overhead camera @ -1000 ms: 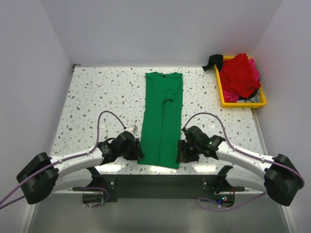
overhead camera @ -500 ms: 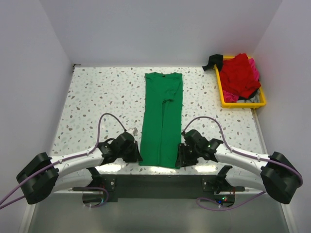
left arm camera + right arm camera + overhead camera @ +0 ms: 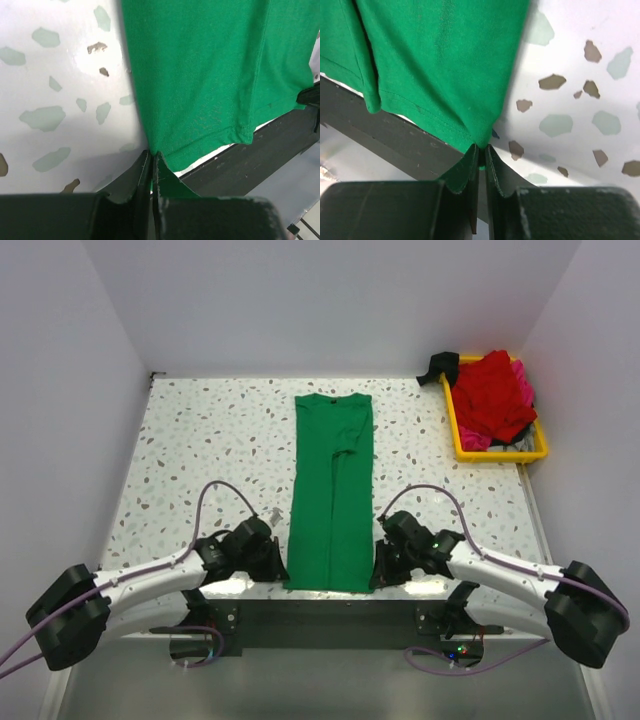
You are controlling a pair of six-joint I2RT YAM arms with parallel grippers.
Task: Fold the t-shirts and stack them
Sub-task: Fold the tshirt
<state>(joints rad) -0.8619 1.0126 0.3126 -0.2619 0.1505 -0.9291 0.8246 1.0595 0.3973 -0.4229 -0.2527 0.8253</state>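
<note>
Left gripper and right gripper pinch one green t-shirt.

The top external camera sat above and behind the arm bases, facing forward and down from a distance, and took in the whole worktop up to the back wall, with the green t-shirt at centre. The left wrist camera looked out from its wrist at very close range onto the shirt's near left corner. The right wrist camera did the same at the near right corner. All three views shared the shirt's near hem and the worktop's front edge
</note>
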